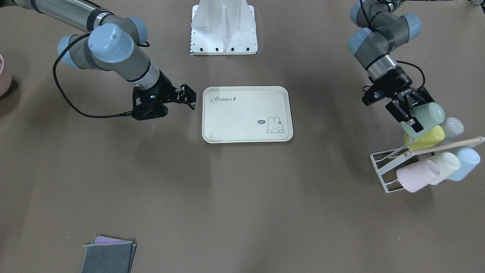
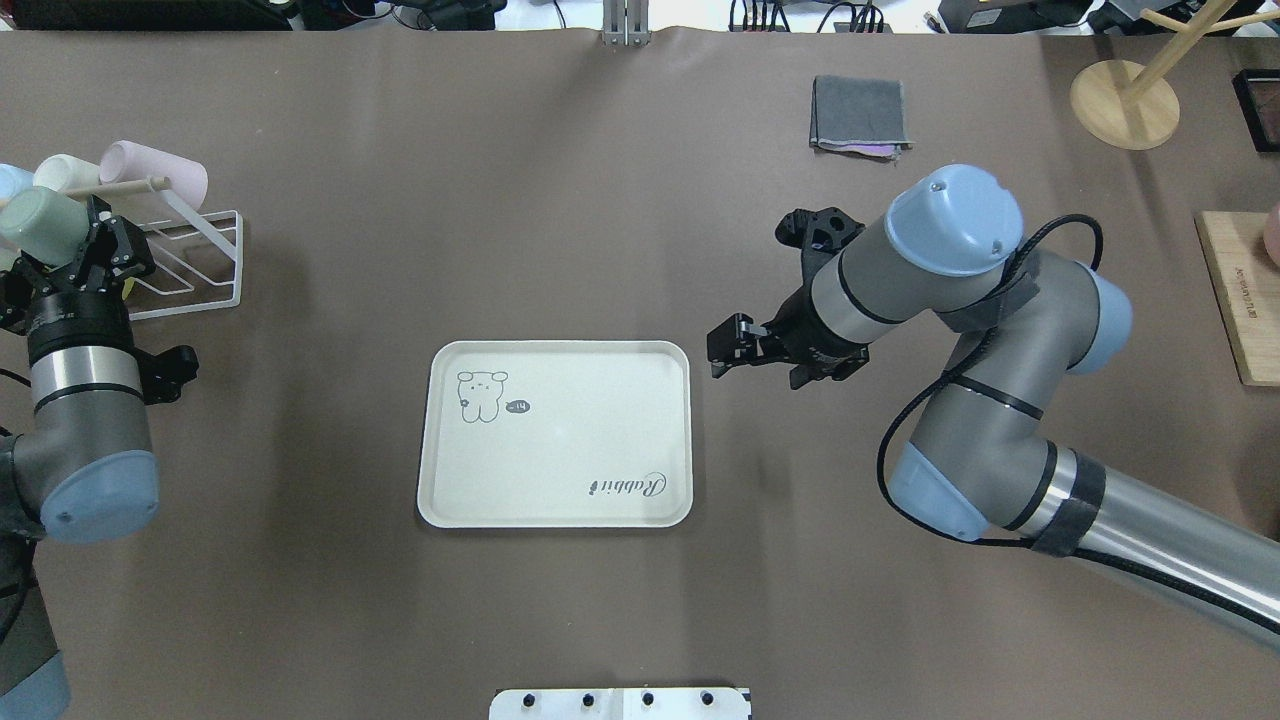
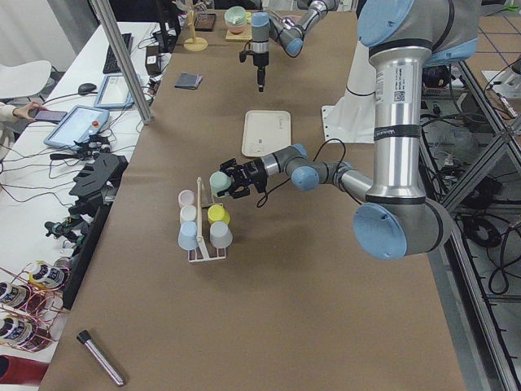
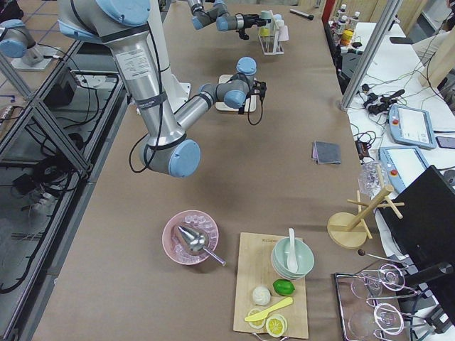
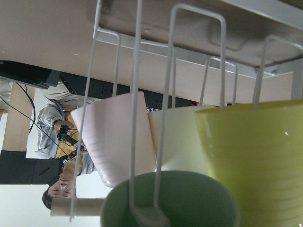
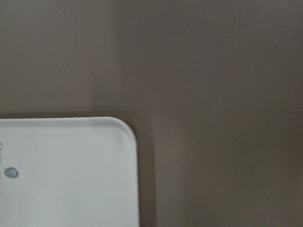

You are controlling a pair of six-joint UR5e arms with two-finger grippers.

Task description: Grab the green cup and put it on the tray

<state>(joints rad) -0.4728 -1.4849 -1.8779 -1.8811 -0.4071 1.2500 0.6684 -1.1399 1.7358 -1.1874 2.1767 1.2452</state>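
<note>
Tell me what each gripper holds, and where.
Left gripper seems clamped on the matte mint-green tumbler near its rim, on the white wire rack; right gripper holds nothing.

Wire rack (image 1: 387,163) holds a pink cup (image 1: 416,176); grey cloth (image 1: 108,258) lies apart.

left end effector (image 1: 412,114) clamped, arm outstretched | right end effector (image 2: 722,348) jaws apart, hovering

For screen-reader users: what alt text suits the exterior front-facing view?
The left gripper sits at the rim of the green cup, which hangs on a white wire rack at the view's right. The tray lies mid-table, with the open right gripper beside it.
</note>
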